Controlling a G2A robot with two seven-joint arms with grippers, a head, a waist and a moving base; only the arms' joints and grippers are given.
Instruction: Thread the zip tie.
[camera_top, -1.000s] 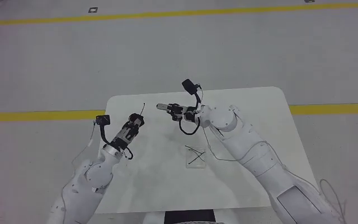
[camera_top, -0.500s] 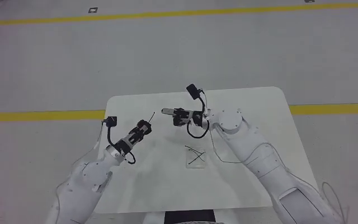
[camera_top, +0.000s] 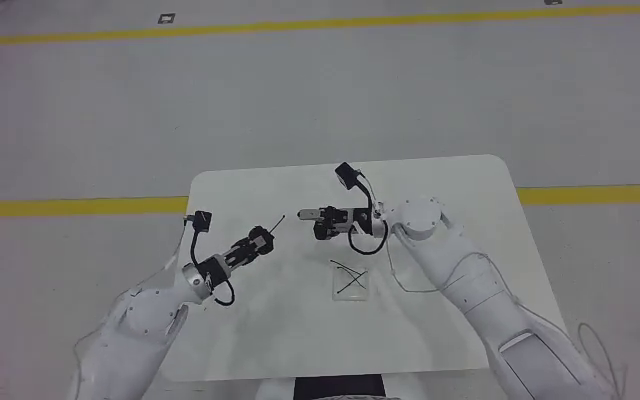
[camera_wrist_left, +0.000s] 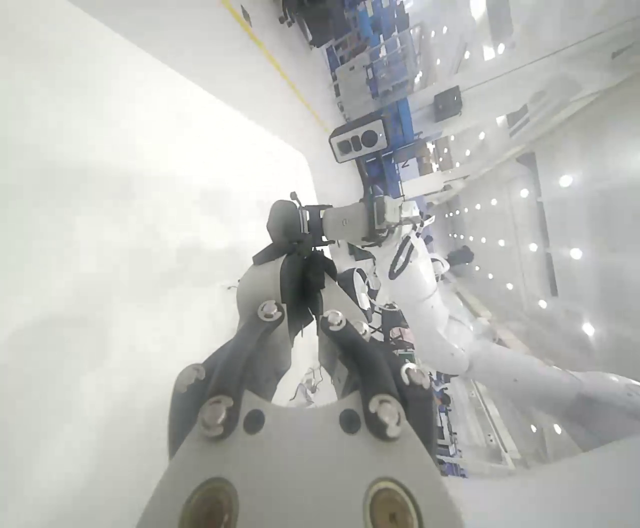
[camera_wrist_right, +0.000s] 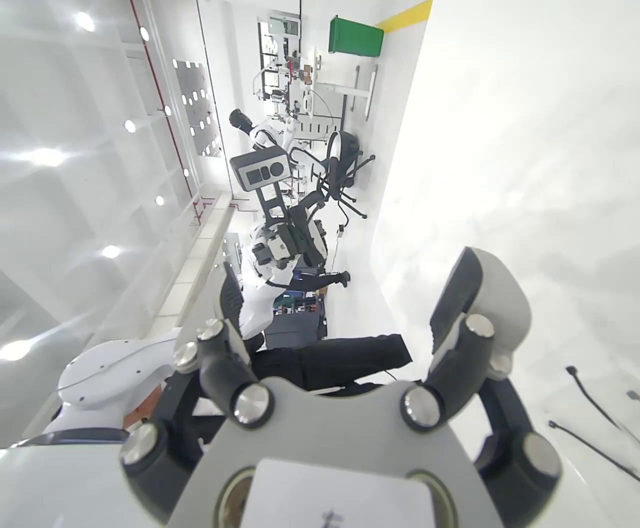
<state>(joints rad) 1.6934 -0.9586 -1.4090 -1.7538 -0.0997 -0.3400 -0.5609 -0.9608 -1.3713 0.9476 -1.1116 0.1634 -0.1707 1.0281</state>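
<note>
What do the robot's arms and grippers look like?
The left arm and right arm are smooth, white and rounded. The left gripper and right gripper have black fingers with pale grey backs and silver bolts. Looping black cables and a small black camera box sit at each wrist.

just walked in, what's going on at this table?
The left claw is shut on a black zip tie, holding it above the table with the free end pointing toward the right claw. The right claw is open, holds nothing, and faces the tie's tip without touching it. Nothing is threaded yet. Spare ties lie crossed near the table's middle.
</note>
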